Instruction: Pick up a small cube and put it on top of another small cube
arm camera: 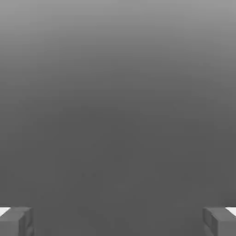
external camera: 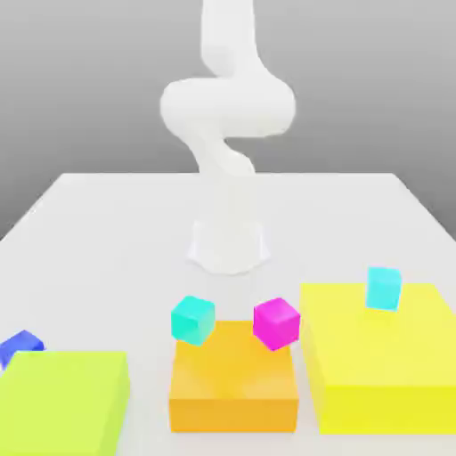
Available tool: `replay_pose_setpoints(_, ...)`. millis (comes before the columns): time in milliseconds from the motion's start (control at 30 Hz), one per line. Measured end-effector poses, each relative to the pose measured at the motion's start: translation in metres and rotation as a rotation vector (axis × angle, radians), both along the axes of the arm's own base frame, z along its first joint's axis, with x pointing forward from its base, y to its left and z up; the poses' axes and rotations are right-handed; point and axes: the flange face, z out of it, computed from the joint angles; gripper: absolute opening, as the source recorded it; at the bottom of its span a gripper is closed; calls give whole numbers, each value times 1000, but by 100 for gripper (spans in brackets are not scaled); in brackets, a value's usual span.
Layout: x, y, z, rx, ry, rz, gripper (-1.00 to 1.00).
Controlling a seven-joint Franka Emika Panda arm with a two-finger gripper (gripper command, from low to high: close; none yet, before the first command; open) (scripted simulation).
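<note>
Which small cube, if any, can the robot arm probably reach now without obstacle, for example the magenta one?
Probably yes, the magenta cube: nothing stands between it and the arm.

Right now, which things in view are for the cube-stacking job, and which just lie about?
Job:
- open gripper
- blue cube, likely; its partner unclear

Probably lying about:
- turquoise cube
- cyan cube
- magenta cube
- lime block
- orange block
- yellow block

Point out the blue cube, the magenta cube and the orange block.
Blue cube point(external camera: 21, 346): exterior view, upper face.
Magenta cube point(external camera: 277, 323): exterior view, middle.
Orange block point(external camera: 233, 415): exterior view, front side.
</note>
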Motion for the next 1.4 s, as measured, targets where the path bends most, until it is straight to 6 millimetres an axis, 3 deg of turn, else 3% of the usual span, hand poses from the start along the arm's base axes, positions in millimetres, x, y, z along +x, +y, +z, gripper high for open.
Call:
replay_pose_setpoints(200, 61, -31, -95, -195, 309, -30, 0)
replay_pose_setpoints(400, 93, -75, -189, -279, 606, -19, 0)
replay_pose_setpoints(567, 101, -115, -265, -285, 835, 25, 0)
replay_pose_setpoints(700, 95, -150, -321, -250, 993, 73, 0)
replay_pose_setpoints(833, 86, -172, -370, -198, 1118, 153, 0)
replay_pose_setpoints(1000, 71, -194, -418, -111, 1222, 268, 0)
replay_pose_setpoints(1133, 57, -211, -446, -31, 1259, 359, 0)
replay_pose_setpoints(1400, 34, -247, -469, 117, 1213, 519, 0)
